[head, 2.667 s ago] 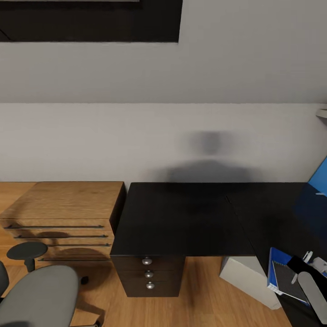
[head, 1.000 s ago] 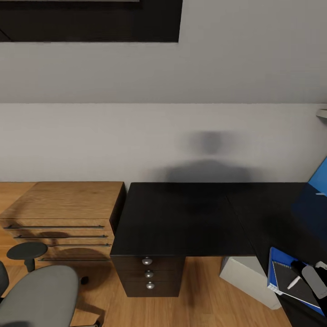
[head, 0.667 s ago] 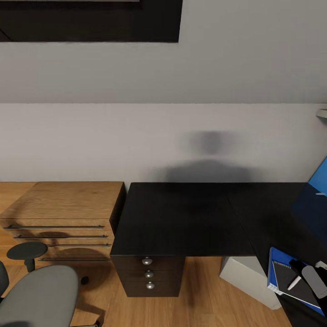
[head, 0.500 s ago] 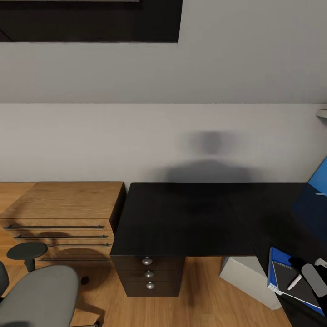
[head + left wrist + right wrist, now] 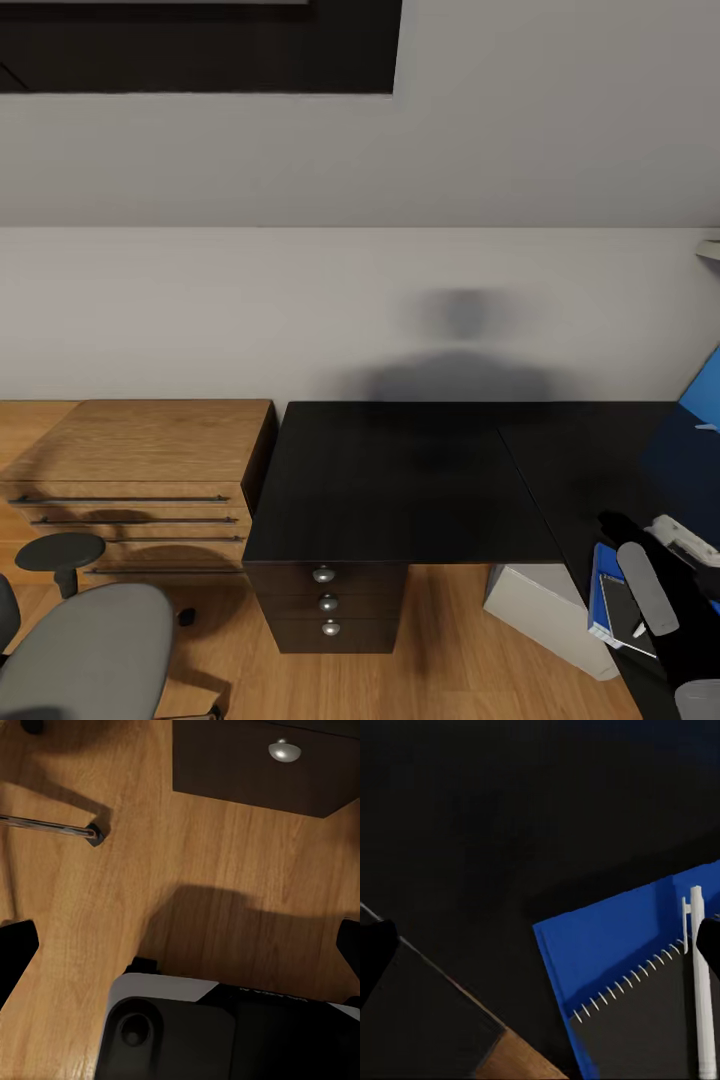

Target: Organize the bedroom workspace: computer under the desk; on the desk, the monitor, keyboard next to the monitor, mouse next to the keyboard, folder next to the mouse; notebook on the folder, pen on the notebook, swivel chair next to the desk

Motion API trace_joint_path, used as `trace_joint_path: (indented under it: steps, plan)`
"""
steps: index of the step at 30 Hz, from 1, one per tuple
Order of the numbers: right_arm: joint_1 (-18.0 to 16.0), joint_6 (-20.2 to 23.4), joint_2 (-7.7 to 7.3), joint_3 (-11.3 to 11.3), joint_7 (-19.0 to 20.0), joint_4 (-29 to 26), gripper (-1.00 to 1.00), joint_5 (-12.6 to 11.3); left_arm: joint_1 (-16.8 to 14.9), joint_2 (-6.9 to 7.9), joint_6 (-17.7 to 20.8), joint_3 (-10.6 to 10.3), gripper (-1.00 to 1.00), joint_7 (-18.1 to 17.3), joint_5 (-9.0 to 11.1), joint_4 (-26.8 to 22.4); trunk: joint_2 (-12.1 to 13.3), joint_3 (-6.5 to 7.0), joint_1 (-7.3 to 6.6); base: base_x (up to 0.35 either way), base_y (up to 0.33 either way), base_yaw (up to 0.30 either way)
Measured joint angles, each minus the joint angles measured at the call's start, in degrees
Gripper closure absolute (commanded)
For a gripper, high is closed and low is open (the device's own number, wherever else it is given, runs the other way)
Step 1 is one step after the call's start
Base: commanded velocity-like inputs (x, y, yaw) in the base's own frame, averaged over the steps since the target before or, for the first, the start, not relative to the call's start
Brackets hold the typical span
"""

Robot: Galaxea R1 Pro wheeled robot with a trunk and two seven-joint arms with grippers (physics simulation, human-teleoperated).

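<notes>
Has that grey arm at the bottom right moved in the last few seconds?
Yes. The right gripper has lifted and drawn back from the pen, towards the far edge of the notebook, which stays on the folder.

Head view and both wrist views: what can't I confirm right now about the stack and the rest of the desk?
- Blue folder, dark grey spiral notebook, white pen: head view, mostly covered by the right arm.
- Glossy black desk: its right part runs off the frame.
- Grey swivel chair: cropped at the corner.
- Right gripper: right wrist view, only dark fingertips at the edges.
- Left gripper: likewise.
</notes>
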Motion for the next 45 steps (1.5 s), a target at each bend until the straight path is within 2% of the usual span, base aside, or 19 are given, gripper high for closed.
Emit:
trace_joint_path:
  steps: [1, 3, 6, 7, 8, 9, 11, 12, 16, 19, 20, 23, 30, 31, 32, 33, 38, 39, 45]
  plan:
    - [0.9, -0.1, 4.08, 1.3, -0.6, -1.4, -1.0, 6.7, 0.0, 0.03, 0.0, 0.0, -1.0, 0.0, 0.0, 0.0, 0.0, 0.0, 0.01, -0.258, 0.0, 0.0]
    - [1.2, -0.2, 8.18, 2.5, -0.7, -1.4, -1.0, 11.1, 0.0, 0.05, 0.0, 0.0, -1.0, 0.0, 0.0, 0.0, 0.0, 0.0, 0.02, -0.29, 0.0, 0.0]
    - [1.3, -0.3, 11.63, 3.9, -0.6, -0.2, -1.0, 14.8, 0.0, 0.06, 0.0, 0.0, -1.0, 0.0, 0.0, 0.0, 0.0, 0.0, 0.03, -0.31, 0.0, 0.0]
    - [1.4, -0.4, 13.52, 5.3, -0.6, 1.3, -1.0, 16.7, 0.0, 0.07, 0.0, 0.0, -1.0, 0.0, 0.0, 0.1, 0.0, 0.0, 0.03, -0.322, 0.0, 0.0]
    - [1.4, -0.4, 14.49, 6.3, -0.6, 2.1, -1.0, 17.7, 0.0, 0.07, 0.0, 0.0, -1.0, 0.0, 0.1, 0.1, 0.0, 0.0, 0.03, -0.326, 0.0, 0.0]
    - [1.4, -0.4, 15.73, 8.7, -0.6, 3.7, -1.0, 19.2, 0.0, 0.07, 0.0, 0.0, -1.0, 0.0, 0.1, 0.1, 0.0, 0.0, 0.03, -0.328, 0.005, 0.0]
    - [1.4, -0.5, 16.72, 11.7, -0.6, 5.4, -1.0, 20.5, 0.0, 0.07, 0.0, 0.0, -1.0, 0.0, 0.1, 0.1, 0.0, 0.0, 0.03, -0.33, 0.04, 0.0]
    - [1.4, -0.9, 17.46, 16.2, -0.4, 7.6, -1.0, 21.3, 0.0, 0.07, 0.0, 0.0, -1.0, 0.0, 0.1, 0.1, 0.0, 0.0, 0.03, -0.33, 0.081, 0.0]
    - [1.4, -5.0, 18.43, 24.1, -0.4, 11.8, -1.0, 22.1, 0.0, 0.13, 0.0, 0.1, -1.0, 0.0, 0.2, 0.1, 0.0, 0.0, 0.02, -0.316, 0.141, 0.0]
    - [1.4, -7.9, 19.26, 25.4, -0.3, 13.5, -1.0, 22.1, 0.0, 0.13, 0.0, 0.1, -1.0, 0.0, 0.2, 0.1, 0.0, 0.0, 0.02, -0.303, 0.175, 0.0]
    - [1.4, -9.9, 20.2, 25.9, -0.3, 14.8, -1.0, 22.1, 0.0, 0.15, 0.0, 0.1, -1.0, 0.0, 0.2, 0.1, 0.0, 0.0, 0.02, -0.244, 0.15, 0.0]
    - [1.4, -13.3, 21.96, 26.3, -0.3, 18.3, -1.0, 22.2, 0.0, 0.13, 0.0, 0.1, -1.0, 0.0, 0.2, 0.1, 0.0, 0.0, 0.01, -0.158, 0.098, 0.0]
    - [1.5, -17.5, 23.3, 26.3, 1.3, 29.4, -1.0, 22.6, 0.0, 0.01, -1.3, 0.1, -1.0, 0.0, 0.2, 0.1, 0.4, 0.17, -0.22, -0.045, 0.028, 0.0]
    - [1.5, -19.6, 23.36, 26.3, 2.3, 32.5, -1.0, 22.6, 0.0, 0.0, -2.2, 0.1, -1.0, 0.0, 0.2, 0.2, 0.8, 0.34, -0.44, -0.003, 0.002, 0.0]
    - [1.4, -28.6, 23.5, 26.5, 5.7, 39.4, -1.0, 23.0, 0.0, -0.01, -4.1, 0.0, -1.0, 0.0, 0.3, 1.4, 1.2, 0.54, -0.66, -0.002, 0.001, 0.0]
    - [1.5, -29.9, 23.47, 26.2, 6.1, 45.1, -1.0, 22.7, 0.0, -0.02, -4.2, 0.1, -1.0, 0.1, 0.3, 1.6, 1.6, 0.69, -0.88, -0.001, 0.001, 0.0]
    - [1.5, -36.4, 22.91, 25.9, 10.6, 54.1, -1.0, 22.8, 0.1, -0.05, -4.5, 0.1, -1.0, 0.2, 0.4, 3.5, 3.6, 1.6, -1.98, 0.0, 0.0, 0.0]
    - [1.5, -40.5, 20.84, 25.6, 15.6, 58.5, -1.0, 22.8, 0.0, -0.01, -4.5, 0.2, -1.0, 0.6, 0.5, 5.9, 4.0, 1.78, -2.21, 0.0, 0.0, 0.0]
    - [1.4, -41.6, 19.86, 26.1, 17.2, 59.6, -1.0, 23.0, 0.0, -0.11, -4.5, 0.2, -1.0, 0.6, 0.4, 8.9, 4.0, 1.8, -2.21, 0.0, 0.0, 0.0]
